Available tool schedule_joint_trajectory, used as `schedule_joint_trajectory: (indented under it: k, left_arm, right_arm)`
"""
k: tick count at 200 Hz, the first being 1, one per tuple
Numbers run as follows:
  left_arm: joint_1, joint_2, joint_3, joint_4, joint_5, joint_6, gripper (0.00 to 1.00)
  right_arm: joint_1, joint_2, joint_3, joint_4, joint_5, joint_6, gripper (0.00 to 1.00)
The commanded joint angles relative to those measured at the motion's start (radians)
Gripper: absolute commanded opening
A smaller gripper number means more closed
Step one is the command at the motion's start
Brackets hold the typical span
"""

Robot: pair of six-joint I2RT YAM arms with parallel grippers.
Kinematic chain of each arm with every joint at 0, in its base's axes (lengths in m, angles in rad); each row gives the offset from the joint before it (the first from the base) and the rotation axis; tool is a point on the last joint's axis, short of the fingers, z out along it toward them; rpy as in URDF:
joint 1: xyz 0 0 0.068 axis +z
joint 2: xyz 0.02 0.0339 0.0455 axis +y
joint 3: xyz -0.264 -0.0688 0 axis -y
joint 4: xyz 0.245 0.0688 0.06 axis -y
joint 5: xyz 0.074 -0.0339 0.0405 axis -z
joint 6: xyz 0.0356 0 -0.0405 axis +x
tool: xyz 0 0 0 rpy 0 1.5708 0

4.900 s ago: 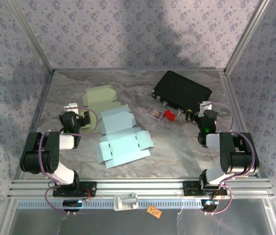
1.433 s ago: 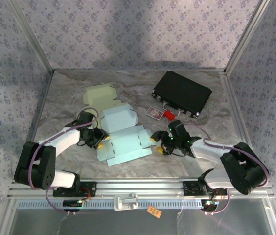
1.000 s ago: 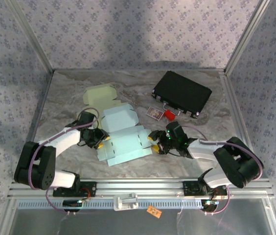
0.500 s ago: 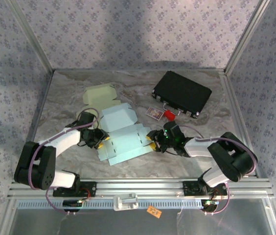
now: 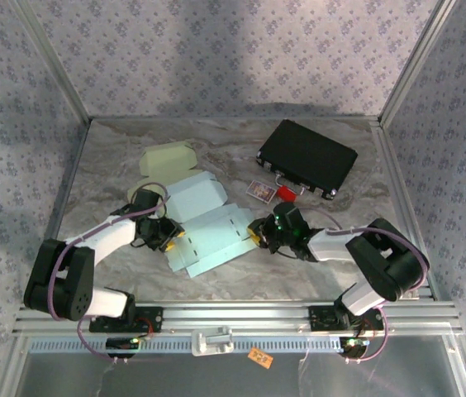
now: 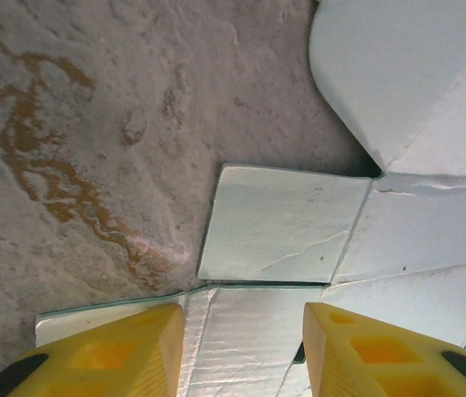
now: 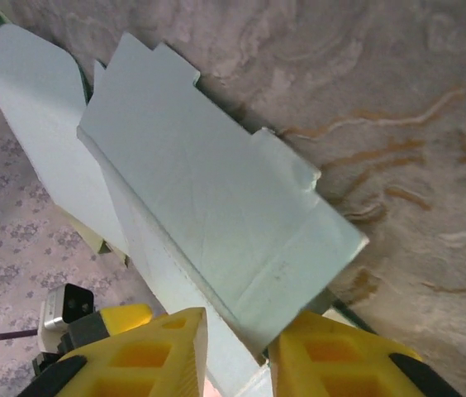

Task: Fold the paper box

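The light-blue paper box blank [image 5: 212, 240] lies mostly flat on the marble table, turned at an angle. My left gripper [image 5: 167, 234] is at its left end. In the left wrist view that gripper [image 6: 244, 351] is open, its yellow fingers [image 6: 109, 351] straddling a creased panel [image 6: 254, 347] just short of a square flap [image 6: 282, 223]. My right gripper [image 5: 259, 234] is at the blank's right end. Its fingers [image 7: 146, 351] stand narrowly apart around the corner of a raised flap [image 7: 216, 207], and a thin dark gap shows beside the right finger.
The blank's own light-blue lid panel and a pale yellow-green box [image 5: 167, 161] blank lie at the back. A black case [image 5: 307, 159] sits at the back right, with a red object [image 5: 285, 193] and a small card [image 5: 258, 190] in front of it. Metal rails edge the table.
The right arm has reached leftward to the blank's right end, and the blank has rotated slightly with its right flap raised. The left gripper has moved down to the left end.
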Motion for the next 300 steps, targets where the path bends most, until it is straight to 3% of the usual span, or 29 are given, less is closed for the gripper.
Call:
schedule_joint_trajectory:
  k: [1, 17, 52, 89, 132, 175, 205, 258, 300]
  left_arm:
    - [-0.010, -0.010, 0.006, -0.040, 0.001, 0.020, 0.42]
    - [-0.010, -0.013, 0.006, -0.044, 0.000, 0.023, 0.42]
    - [-0.010, -0.029, 0.017, -0.055, 0.001, 0.024, 0.39]
    - [-0.012, -0.074, 0.037, -0.100, -0.013, 0.031, 0.42]
    - [-0.105, -0.321, 0.246, -0.364, -0.237, 0.103, 0.67]
    - [-0.167, -0.435, 0.362, -0.582, -0.366, 0.271, 0.65]
    - [-0.317, -0.496, 0.386, -0.593, -0.497, 0.426, 0.60]
    - [-0.769, -0.568, 0.327, -0.370, -0.791, 0.876, 0.60]
    - [-0.872, -0.429, 0.312, -0.279, -0.933, 0.998, 0.65]
  right_arm:
    - [0.007, 0.005, 0.025, -0.011, 0.039, -0.019, 0.25]
    - [0.006, 0.000, 0.029, -0.024, 0.048, -0.025, 0.22]
    - [0.008, -0.017, 0.045, -0.079, 0.063, -0.034, 0.05]
    - [0.010, -0.041, 0.060, -0.125, 0.083, -0.038, 0.00]
    - [0.013, -0.107, 0.117, -0.228, 0.107, 0.028, 0.00]
    - [0.004, -0.158, 0.286, -0.455, 0.116, 0.103, 0.00]
    - [-0.025, -0.147, 0.427, -0.634, 0.078, 0.154, 0.00]
    - [-0.076, -0.065, 0.654, -0.802, 0.022, 0.181, 0.00]
    - [-0.087, -0.034, 0.759, -0.846, 0.024, 0.205, 0.00]
